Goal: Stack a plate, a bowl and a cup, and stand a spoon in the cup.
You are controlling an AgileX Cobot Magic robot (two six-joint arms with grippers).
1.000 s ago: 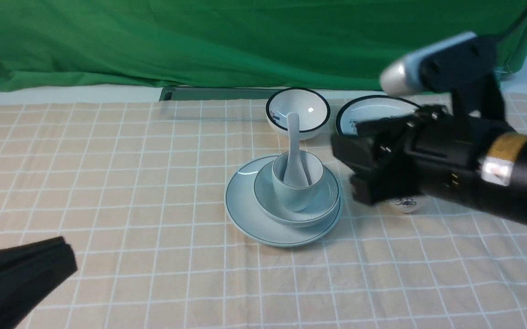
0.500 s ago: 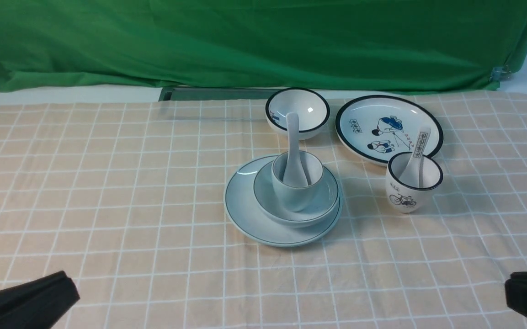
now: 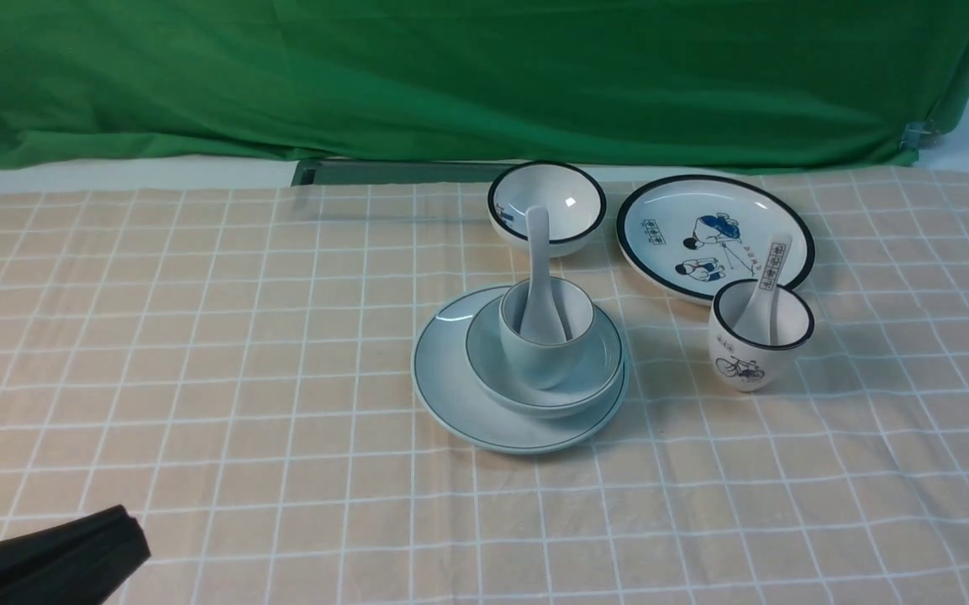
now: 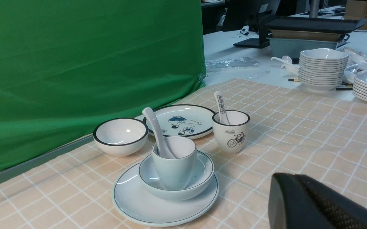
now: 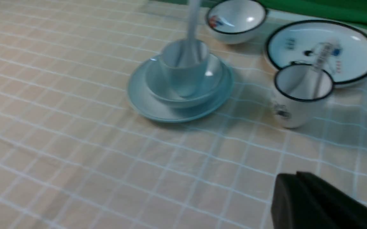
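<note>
Left end effector (image 3: 127, 538) at the near left corner of the front view, jaws together, holding nothing, well clear of the dishes. Right end effector (image 5: 285, 190) out of the front view; its own wrist view shows only a dark tip, closed and empty.

Counts on the checked table (image 3: 198, 336): 2 plates, 2 bowls, 2 cups, 2 spoons.

Task set is mid-table, stacked: plate (image 3: 450, 391) at the bottom, bowl (image 3: 597, 370) sitting in it, cup (image 3: 539, 357) upright in the bowl, spoon (image 3: 539, 277) standing in the cup, handle up and leaning on the rim. Plate, bowl and cup are plain pale blue-white with a thin dark rim line. Spoon is plain glossy white.

To the right of the stack: bike cup (image 3: 757, 336), black rim, with patterned spoon (image 3: 770, 281) standing in it. Farther back: black-rim bowl (image 3: 564, 202), empty, and beside it on the right the cartoon plate (image 3: 703, 231). Green cloth (image 3: 450, 76) behind everything.

Left wrist view alone shows a side counter past the cloth with stacked white dishes (image 4: 323, 68) and loose spoons. Right wrist view is blurred.
</note>
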